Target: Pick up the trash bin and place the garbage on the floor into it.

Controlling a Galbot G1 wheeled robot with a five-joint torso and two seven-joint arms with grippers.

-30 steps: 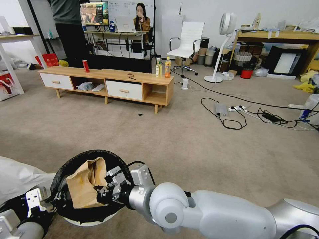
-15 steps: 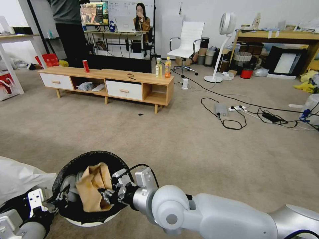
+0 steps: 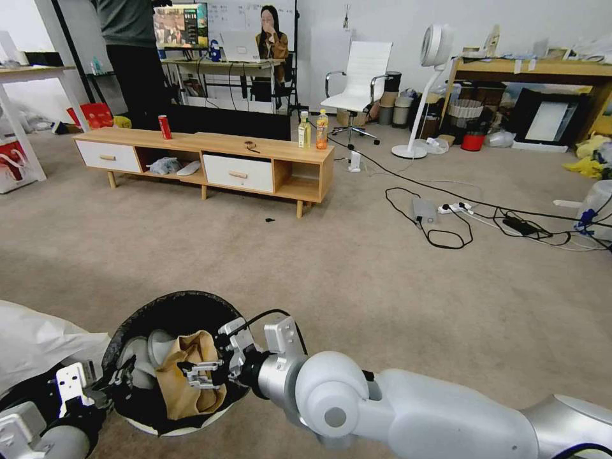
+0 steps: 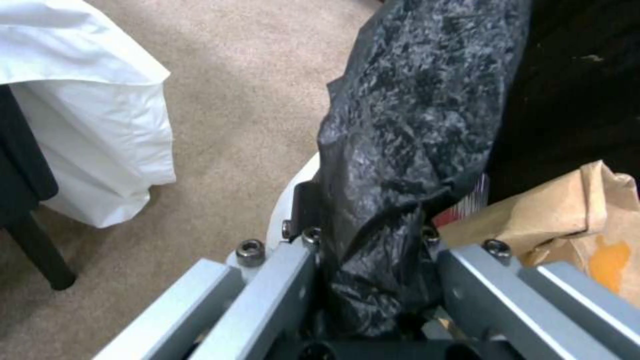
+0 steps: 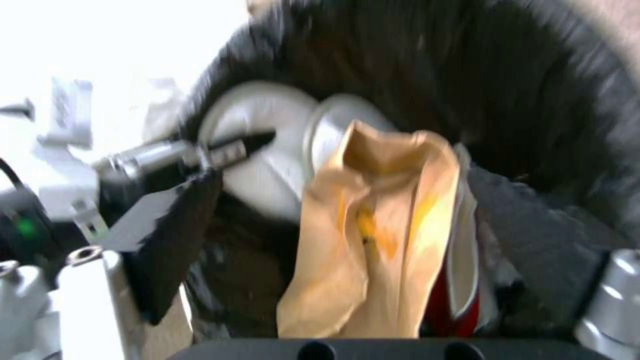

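The lower part of the round white trash bin lined with a black plastic bag [image 3: 172, 319] is cut off behind both arms, and its depths are too dark to read; some pale rounded litter [image 3: 143, 357] lies inside, blurred in the right wrist view, and I cannot tell what it is. The left gripper [image 3: 111, 379] sits at the bin's near-left rim, its two metal fingers [image 4: 267, 280] pressed together on the rim with a fold of the black bag [image 4: 413, 130] pinched between them. The right gripper [image 3: 203, 373] hangs over the bin's mouth, its fingers spread apart, the crumpled tan paper bag [image 3: 185, 376] just in front of them; whether a fingertip touches the paper I cannot tell. That bag stands nearly upright inside the bin, creased, with orange-yellow stains [image 5: 373, 230] on its side, and a sliver of something red and white [image 5: 460, 300] shows beside it. The bin itself is at the robot's front left, above the flat beige-grey carpet floor [image 3: 357, 280], next to a white cloth [image 3: 38, 338] draped at the left edge.
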